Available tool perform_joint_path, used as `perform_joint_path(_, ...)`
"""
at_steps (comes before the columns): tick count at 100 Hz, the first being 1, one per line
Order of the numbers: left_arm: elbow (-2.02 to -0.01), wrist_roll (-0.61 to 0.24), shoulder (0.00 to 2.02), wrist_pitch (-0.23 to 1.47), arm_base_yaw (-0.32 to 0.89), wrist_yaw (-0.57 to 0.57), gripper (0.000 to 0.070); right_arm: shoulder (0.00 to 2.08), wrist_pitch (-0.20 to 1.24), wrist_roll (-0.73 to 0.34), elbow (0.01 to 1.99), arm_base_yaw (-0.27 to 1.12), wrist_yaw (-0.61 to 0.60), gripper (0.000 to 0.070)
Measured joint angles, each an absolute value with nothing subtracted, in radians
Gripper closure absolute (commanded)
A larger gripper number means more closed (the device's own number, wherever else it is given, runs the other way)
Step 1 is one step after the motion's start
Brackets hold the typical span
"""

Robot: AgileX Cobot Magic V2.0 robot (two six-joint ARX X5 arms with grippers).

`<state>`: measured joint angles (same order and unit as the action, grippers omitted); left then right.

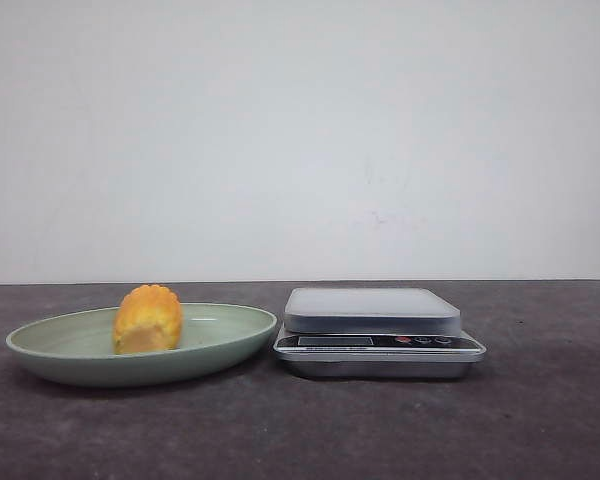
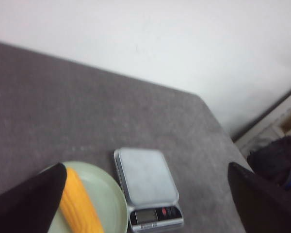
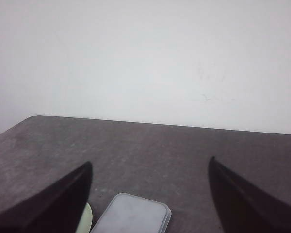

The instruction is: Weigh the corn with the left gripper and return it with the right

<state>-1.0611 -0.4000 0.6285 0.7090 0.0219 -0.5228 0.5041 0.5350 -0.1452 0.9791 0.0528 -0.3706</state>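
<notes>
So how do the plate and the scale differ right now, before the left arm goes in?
The plate is a pale green oval dish with a raised rim; the scale is a grey, squarish box with a flat top. The plate holds the corn; the scale's platform is bare. The plate sits left, the scale right. Both rest on the dark table, close together.

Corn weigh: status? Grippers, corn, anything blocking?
Left gripper open, empty, high up, short of the plate. Right gripper open, empty. Corn on plate, scale bare. Nothing in the way.

plate (image 1: 235, 333): smooth, glossy | scale (image 1: 378, 330): shiny metal | table (image 1: 540, 420): matt, rough
</notes>
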Motion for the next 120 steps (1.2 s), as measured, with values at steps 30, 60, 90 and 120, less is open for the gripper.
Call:
perform_joint_path(30,-1.061,-0.41,0.629,0.756,0.022,-0.525,0.0022,0.504,0.546,-0.145,0.979,0.066,-0.371,0.0149)
perform_joint_path(60,-1.061,-0.41,0.637,0.752,0.04,-0.528,0.0023,0.504,0.6,-0.145,0.979,0.066,-0.37,0.0124)
perform_joint_path(90,-1.061,-0.375,0.702,0.752,0.086,-0.526,0.0077,0.513,0.616,-0.145,0.979,0.066,-0.367,0.0125)
perform_joint_path(120,-1.061,-0.319,0.822,0.754,0.205,-0.401,0.0149,0.581,0.617,-0.159,0.979,0.067,-0.368,0.0125)
